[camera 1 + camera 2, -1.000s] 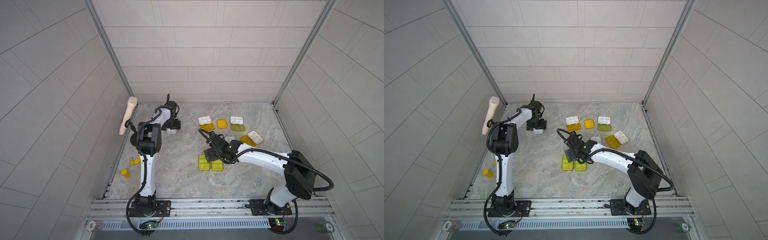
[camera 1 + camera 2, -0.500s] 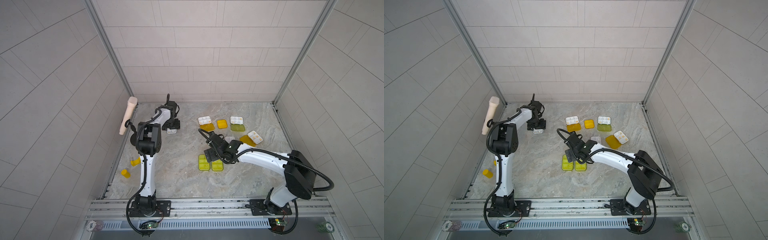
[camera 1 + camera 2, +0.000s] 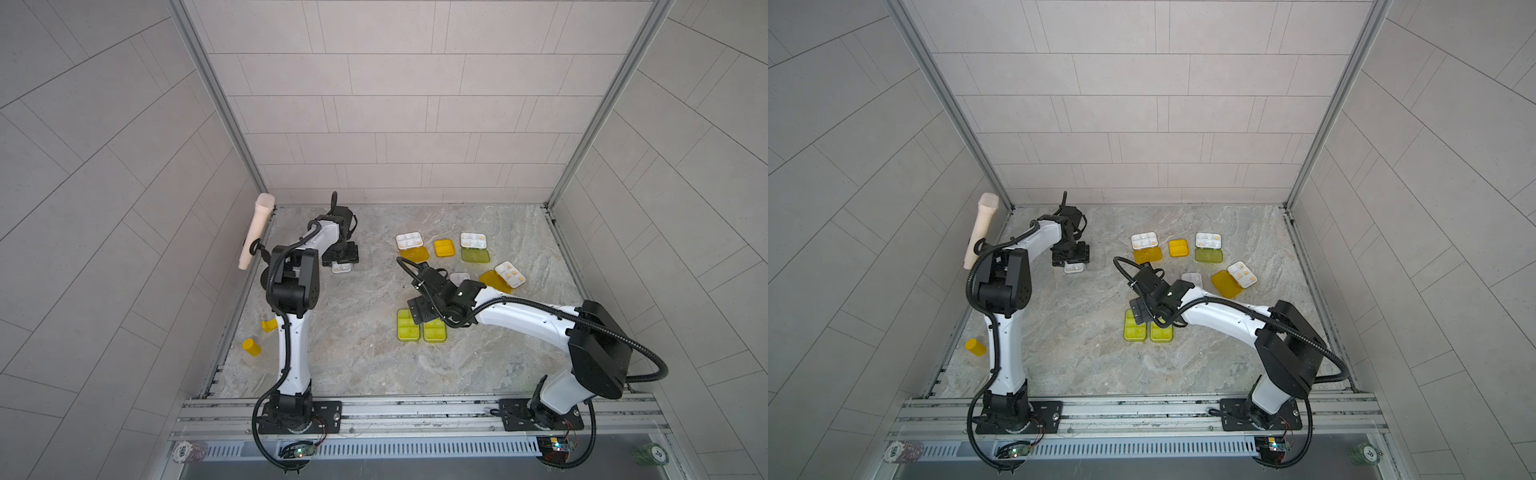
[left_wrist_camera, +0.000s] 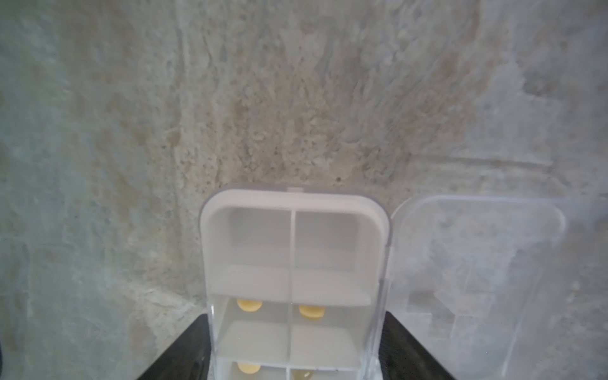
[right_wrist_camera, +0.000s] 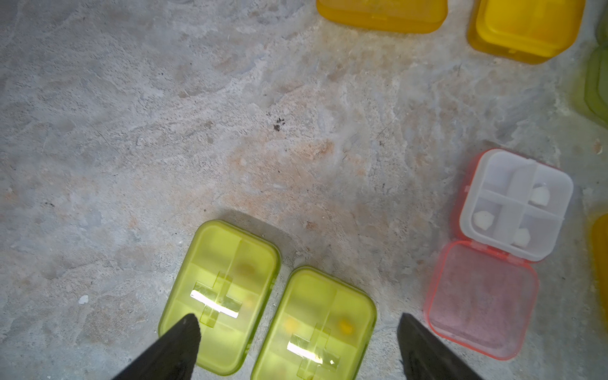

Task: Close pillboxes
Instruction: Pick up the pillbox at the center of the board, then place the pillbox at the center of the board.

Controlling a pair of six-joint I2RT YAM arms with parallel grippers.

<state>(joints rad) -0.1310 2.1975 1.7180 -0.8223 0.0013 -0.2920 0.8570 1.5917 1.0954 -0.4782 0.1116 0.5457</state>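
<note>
My left gripper (image 4: 296,348) is shut on the white tray of a clear-lidded pillbox (image 4: 292,250) at the back left (image 3: 343,269). Its lid (image 4: 473,263) lies open flat beside it. My right gripper (image 5: 299,332) hangs open just above two closed yellow-green pillboxes (image 5: 220,289) (image 5: 316,325), which lie side by side (image 3: 419,330). A pink pillbox (image 5: 516,204) lies open next to them. Further back in both top views are an open orange-lidded one (image 3: 409,240), a closed orange one (image 3: 444,248), an open green-lidded one (image 3: 473,240) and another open orange one (image 3: 510,274).
A small yellow cylinder (image 3: 251,347) and a yellow piece (image 3: 269,325) lie by the left wall, behind my left arm. A pale wooden handle (image 3: 255,235) leans on that wall. Tiled walls enclose the stone floor on three sides.
The left jaws have come in against the sides of the clear pillbox's tray. The left arm has moved slightly toward the front with the tray; the right arm has not visibly moved, and the right gripper stays open.
</note>
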